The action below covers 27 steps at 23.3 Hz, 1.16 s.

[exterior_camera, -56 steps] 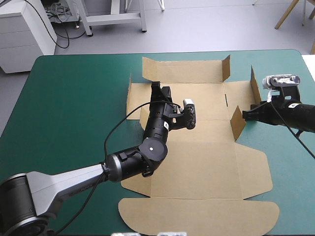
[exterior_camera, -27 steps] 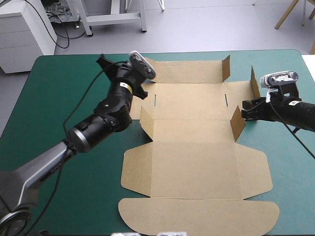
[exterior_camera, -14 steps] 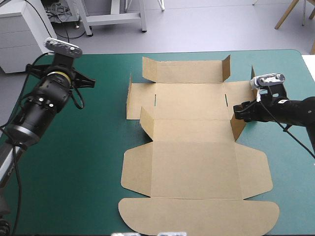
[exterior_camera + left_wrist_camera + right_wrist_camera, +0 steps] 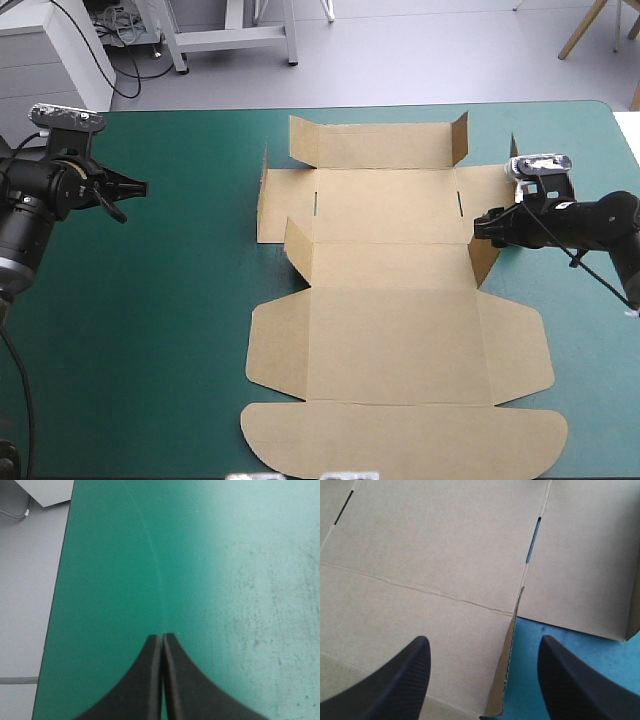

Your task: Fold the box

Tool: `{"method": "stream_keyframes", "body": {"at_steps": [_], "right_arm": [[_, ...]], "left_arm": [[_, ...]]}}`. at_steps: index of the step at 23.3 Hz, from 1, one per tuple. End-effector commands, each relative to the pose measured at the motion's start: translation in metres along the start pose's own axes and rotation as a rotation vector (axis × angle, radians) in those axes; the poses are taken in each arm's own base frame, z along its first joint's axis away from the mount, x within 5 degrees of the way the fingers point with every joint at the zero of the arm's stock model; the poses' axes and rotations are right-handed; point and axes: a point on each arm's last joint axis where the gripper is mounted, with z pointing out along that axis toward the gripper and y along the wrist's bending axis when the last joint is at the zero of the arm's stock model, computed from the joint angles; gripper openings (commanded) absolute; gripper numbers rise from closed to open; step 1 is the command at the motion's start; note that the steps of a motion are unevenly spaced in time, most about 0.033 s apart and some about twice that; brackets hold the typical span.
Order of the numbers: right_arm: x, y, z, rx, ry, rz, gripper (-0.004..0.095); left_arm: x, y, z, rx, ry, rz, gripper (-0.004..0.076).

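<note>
Right wrist view showed your right gripper [image 4: 484, 640] spread wide, a raised flap [image 4: 506, 676] of the brown box [image 4: 420, 555] between its fingers (light, stiff board, I judged; pinch that thin edge). Your left gripper [image 4: 162, 636] was closed, the box well apart from it.

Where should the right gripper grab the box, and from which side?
The raised flap on the box's right side. It stands upright with a free top edge and sits between the open right gripper's fingers, so probably come from the right and above, one finger each side.
</note>
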Motion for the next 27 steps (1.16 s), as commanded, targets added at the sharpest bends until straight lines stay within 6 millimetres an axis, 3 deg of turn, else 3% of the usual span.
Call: {"method": "stream_keyframes", "body": {"at_steps": [1,6,12,18,22,27], "right_arm": [[-0.008,-0.001,0.000,0.000,-0.026,0.011,0.0566],[-0.003,-0.009,0.024,-0.023,0.050,0.069,0.0567],[-0.015,-0.016,0.031,-0.015,0.120,0.118,0.0567],[-0.017,-0.024,0.046,-0.030,0.325,0.204,0.0543],[-0.016,-0.016,0.055,-0.039,0.365,0.181,0.0479],[-0.019,-0.003,0.062,-0.011,0.354,0.145,0.0471]], "left_arm": [[-0.012,0.006,-0.022,-0.005,-0.113,0.000,-0.0009],[-0.012,0.006,-0.022,-0.005,-0.113,0.005,-0.0009],[-0.009,0.006,-0.022,-0.005,-0.088,0.007,-0.0009],[-0.007,0.006,-0.022,-0.008,-0.058,0.029,-0.0009],[-0.007,0.006,-0.022,-0.008,-0.057,0.027,-0.0009],[-0.007,0.006,-0.022,-0.008,-0.059,0.027,-0.0009]]}}
